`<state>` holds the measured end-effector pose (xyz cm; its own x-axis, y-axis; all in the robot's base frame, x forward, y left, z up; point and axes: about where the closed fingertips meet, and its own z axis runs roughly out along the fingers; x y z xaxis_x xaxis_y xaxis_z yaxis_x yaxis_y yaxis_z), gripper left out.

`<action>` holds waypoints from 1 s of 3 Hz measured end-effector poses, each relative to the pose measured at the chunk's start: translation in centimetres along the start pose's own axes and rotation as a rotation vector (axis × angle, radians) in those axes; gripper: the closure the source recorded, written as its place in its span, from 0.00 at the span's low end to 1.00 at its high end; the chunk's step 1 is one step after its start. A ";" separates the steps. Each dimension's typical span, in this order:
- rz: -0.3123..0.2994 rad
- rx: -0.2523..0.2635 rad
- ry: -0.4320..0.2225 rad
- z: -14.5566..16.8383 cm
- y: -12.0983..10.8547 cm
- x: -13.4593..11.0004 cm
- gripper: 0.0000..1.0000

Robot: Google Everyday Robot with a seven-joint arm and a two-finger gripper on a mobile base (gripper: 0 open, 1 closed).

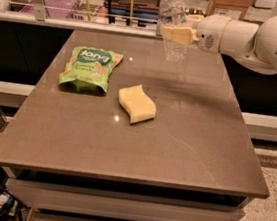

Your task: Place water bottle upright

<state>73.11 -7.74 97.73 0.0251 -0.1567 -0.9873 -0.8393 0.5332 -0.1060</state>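
The water bottle (173, 21) is a clear ribbed plastic bottle, held upright in the air above the far part of the brown table (185, 138). My gripper (177, 33) reaches in from the right on a white arm and is shut on the bottle's middle. The bottle's bottom hangs clear of the tabletop. Its cap is at the frame's top edge and barely shows.
A green snack bag (87, 67) lies on the table's left. A yellow sponge (137, 104) lies near the middle. Behind the table run a white rail (73, 23), a purple crate (61, 3) and shelving. The white arm (267, 43) spans the far right.
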 end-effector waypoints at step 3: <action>0.014 0.023 -0.010 1.3 -0.2 3.5 1.00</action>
<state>74.07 -7.32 94.16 0.0189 -0.1403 -0.9899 -0.8271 0.5541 -0.0943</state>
